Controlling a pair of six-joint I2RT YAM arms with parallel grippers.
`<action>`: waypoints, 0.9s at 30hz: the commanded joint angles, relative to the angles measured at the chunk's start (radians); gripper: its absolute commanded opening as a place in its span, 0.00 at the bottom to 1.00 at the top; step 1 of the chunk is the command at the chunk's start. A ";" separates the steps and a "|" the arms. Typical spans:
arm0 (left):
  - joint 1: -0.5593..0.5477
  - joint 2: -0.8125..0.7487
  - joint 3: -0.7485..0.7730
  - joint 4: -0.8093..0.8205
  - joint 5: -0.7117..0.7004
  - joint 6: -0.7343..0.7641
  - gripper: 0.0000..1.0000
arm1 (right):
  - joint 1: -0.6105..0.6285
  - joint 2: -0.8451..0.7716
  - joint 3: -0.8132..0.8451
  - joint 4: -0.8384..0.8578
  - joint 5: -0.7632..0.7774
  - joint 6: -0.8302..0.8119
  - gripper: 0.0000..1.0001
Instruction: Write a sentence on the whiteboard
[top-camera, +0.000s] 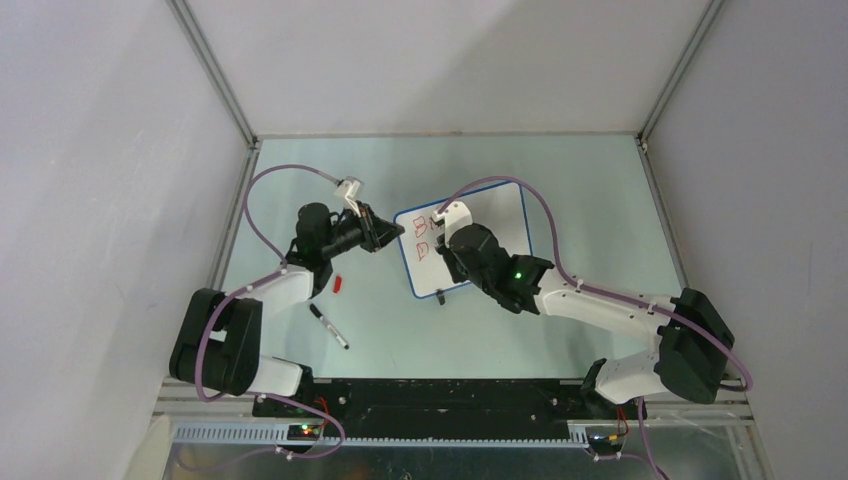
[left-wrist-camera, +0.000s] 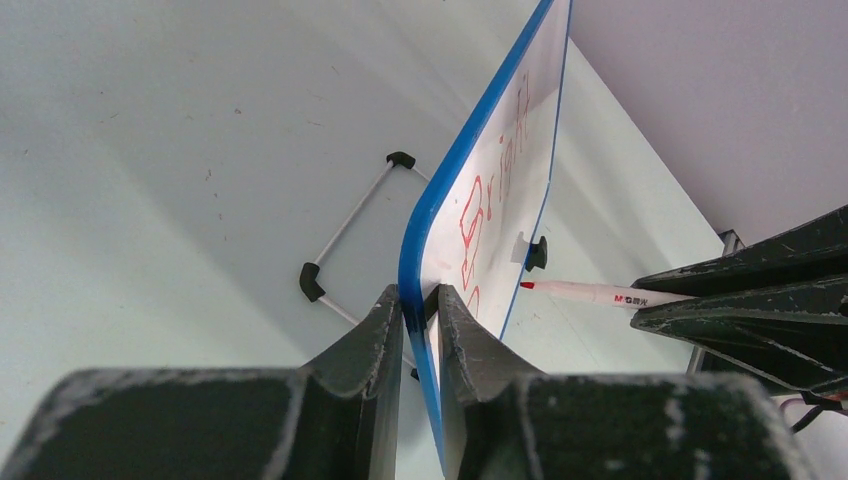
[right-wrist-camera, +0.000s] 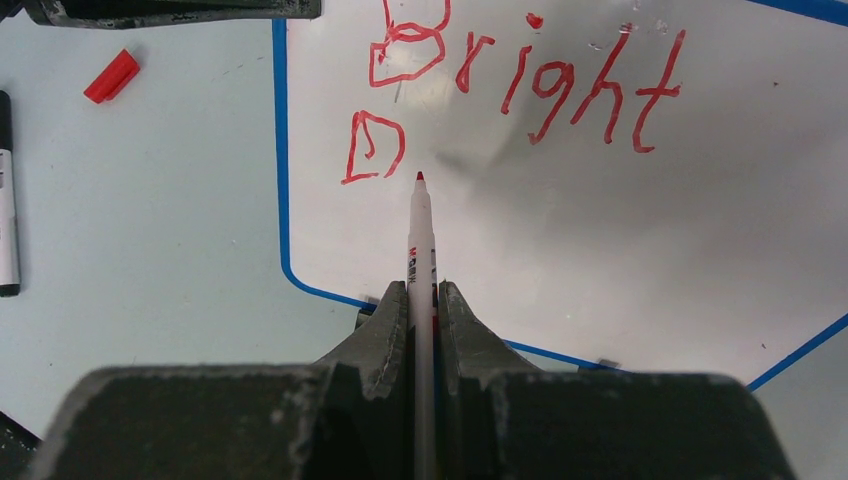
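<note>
The blue-rimmed whiteboard (top-camera: 490, 225) (right-wrist-camera: 620, 250) (left-wrist-camera: 520, 130) lies at the table's middle. My left gripper (top-camera: 392, 230) (left-wrist-camera: 420, 300) is shut on the whiteboard's left rim. On it the sentence (right-wrist-camera: 540, 85) reads "Bright" in red, with a "D" (right-wrist-camera: 370, 150) begun on the line below. My right gripper (top-camera: 448, 232) (right-wrist-camera: 422, 292) is shut on a white marker (right-wrist-camera: 420, 235) (left-wrist-camera: 600, 293). The marker's red tip (right-wrist-camera: 419, 177) hangs just right of the "D"; whether it touches the board I cannot tell.
A red marker cap (top-camera: 339, 284) (right-wrist-camera: 111, 76) lies on the table left of the board. A black-and-white marker (top-camera: 329, 327) (right-wrist-camera: 6, 200) rests nearer the left arm's base. A thin wire stand with black corners (left-wrist-camera: 345, 225) lies behind the board.
</note>
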 joint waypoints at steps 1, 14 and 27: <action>-0.004 0.006 0.027 -0.011 -0.008 0.034 0.20 | 0.005 0.018 0.027 0.033 0.003 0.001 0.00; -0.004 0.000 0.024 -0.011 -0.009 0.036 0.20 | 0.005 0.043 0.050 0.020 0.014 0.004 0.00; -0.005 -0.004 0.026 -0.017 -0.012 0.040 0.20 | -0.003 0.058 0.069 0.007 0.032 0.005 0.00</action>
